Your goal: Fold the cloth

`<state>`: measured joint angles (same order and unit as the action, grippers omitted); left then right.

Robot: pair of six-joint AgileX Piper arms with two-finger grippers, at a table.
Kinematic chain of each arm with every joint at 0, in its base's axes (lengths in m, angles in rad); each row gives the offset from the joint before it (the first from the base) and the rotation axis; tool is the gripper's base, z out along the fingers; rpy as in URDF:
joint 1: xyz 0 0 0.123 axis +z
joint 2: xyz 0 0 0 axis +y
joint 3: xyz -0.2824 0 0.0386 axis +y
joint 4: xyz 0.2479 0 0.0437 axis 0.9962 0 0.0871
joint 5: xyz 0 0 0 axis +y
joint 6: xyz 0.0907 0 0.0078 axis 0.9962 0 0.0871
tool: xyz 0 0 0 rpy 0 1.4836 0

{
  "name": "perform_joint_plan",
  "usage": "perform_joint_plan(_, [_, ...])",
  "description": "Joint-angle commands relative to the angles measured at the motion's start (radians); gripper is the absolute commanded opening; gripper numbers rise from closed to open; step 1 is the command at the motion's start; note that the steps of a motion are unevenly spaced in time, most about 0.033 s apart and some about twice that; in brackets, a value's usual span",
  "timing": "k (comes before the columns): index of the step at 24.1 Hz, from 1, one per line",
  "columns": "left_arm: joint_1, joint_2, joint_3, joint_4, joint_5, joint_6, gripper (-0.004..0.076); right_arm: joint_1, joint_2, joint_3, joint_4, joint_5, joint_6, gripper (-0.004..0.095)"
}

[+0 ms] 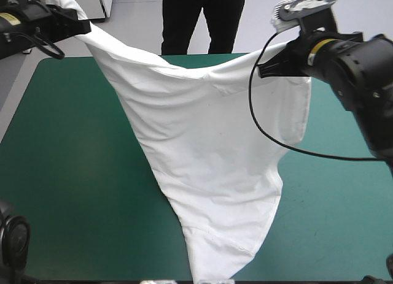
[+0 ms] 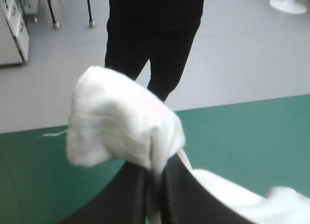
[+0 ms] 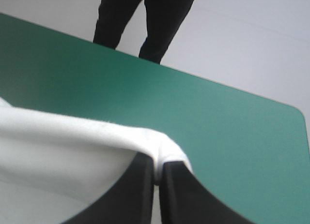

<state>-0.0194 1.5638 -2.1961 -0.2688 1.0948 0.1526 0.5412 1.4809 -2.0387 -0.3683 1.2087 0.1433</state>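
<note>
We see the white short-sleeved fabric T-shirt [image 1: 209, 149] lifted and stretched between both raised arms over the table with the teal-green cover [image 1: 55, 173]. The left gripper [image 1: 85, 27] is up at the far left corner and the right gripper [image 1: 261, 69] is up toward the far right, well apart, with the shirt's top edge sagging a bit between them. From there the cloth hangs as a wide sheet that narrows to a point at the middle of the near edge. We cannot tell how much of that lower end rests on the cover. A short flap hangs just right of the right gripper. In the left wrist view the black fingers [image 2: 135, 195] are all but closed, pinching the white cloth, and a bunched lump [image 2: 116, 122] sticks out past the tips. In the right wrist view the fingers [image 3: 138, 195] are likewise nearly together, with a thin fold clamped at the tips [image 3: 167, 154] and the top edge running off toward the left.
</note>
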Motion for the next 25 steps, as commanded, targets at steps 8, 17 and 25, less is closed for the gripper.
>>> perform_joint_plan(8, [0.001, 0.196, -0.015, -0.006, -0.063, -0.001, -0.0009, -0.278, 0.235, 0.04, 0.391, -0.137, -0.071, -0.0017])
perform_joint_plan(17, [0.001, 0.418, -0.015, 0.034, -0.019, -0.011, -0.0009, -0.361, 0.435, 0.04, 0.448, -0.23, -0.096, -0.0017])
perform_joint_plan(25, [-0.001, 0.529, -0.015, 0.085, -0.055, -0.032, -0.0009, -0.433, 0.558, 0.04, 0.43, -0.372, -0.096, -0.0017])
